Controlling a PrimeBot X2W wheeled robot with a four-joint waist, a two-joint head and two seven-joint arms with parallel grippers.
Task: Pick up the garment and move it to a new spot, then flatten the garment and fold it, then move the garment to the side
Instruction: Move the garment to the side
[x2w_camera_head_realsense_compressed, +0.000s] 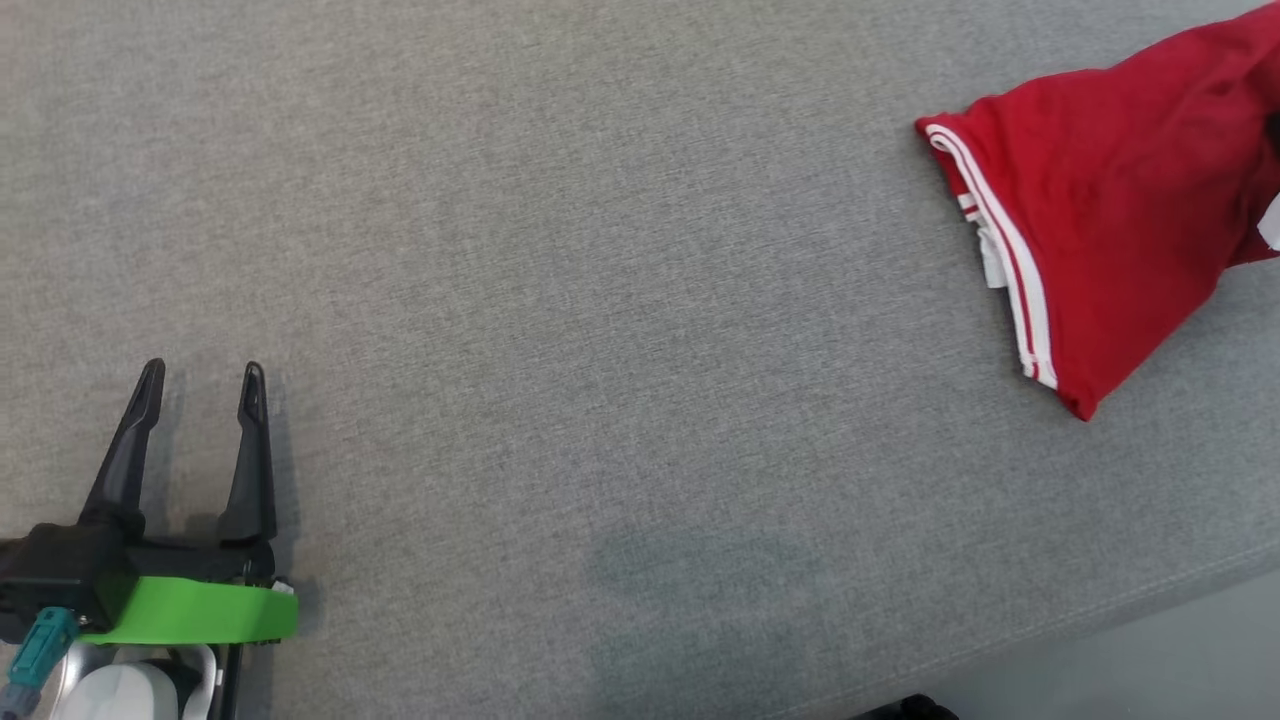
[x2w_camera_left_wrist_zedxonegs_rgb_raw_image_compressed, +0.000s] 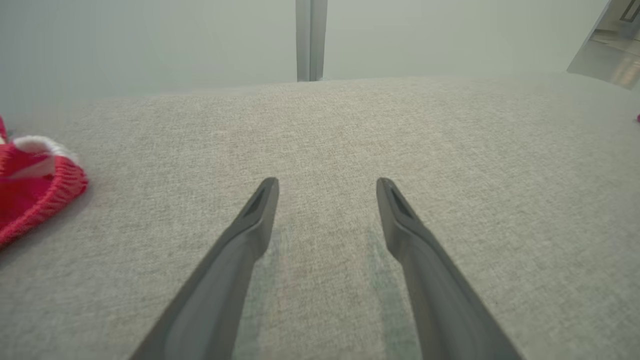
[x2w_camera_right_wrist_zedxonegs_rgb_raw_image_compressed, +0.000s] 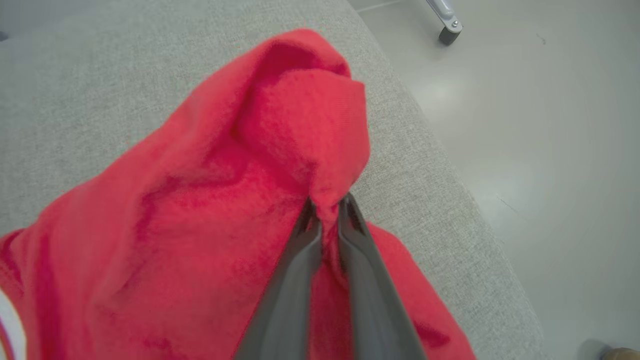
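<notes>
The garment (x2w_camera_head_realsense_compressed: 1110, 200) is red with white stripes along one hem and lies bunched at the upper right of the head view, partly lifted toward the right edge. In the right wrist view my right gripper (x2w_camera_right_wrist_zedxonegs_rgb_raw_image_compressed: 327, 202) is shut on a raised fold of the red garment (x2w_camera_right_wrist_zedxonegs_rgb_raw_image_compressed: 210, 215), which drapes down to the grey surface. My left gripper (x2w_camera_head_realsense_compressed: 200, 385) rests open at the lower left of the head view, far from the cloth, nothing between its fingers. The left wrist view shows my left gripper (x2w_camera_left_wrist_zedxonegs_rgb_raw_image_compressed: 327, 187) above bare fabric, with a red and white knitted edge of another garment (x2w_camera_left_wrist_zedxonegs_rgb_raw_image_compressed: 35, 185) at far left.
The grey fabric surface (x2w_camera_head_realsense_compressed: 600, 350) spans the whole work area. Its front edge runs along the lower right, with pale floor (x2w_camera_right_wrist_zedxonegs_rgb_raw_image_compressed: 525, 125) beyond. A caster wheel (x2w_camera_right_wrist_zedxonegs_rgb_raw_image_compressed: 447, 32) of some stand sits on that floor.
</notes>
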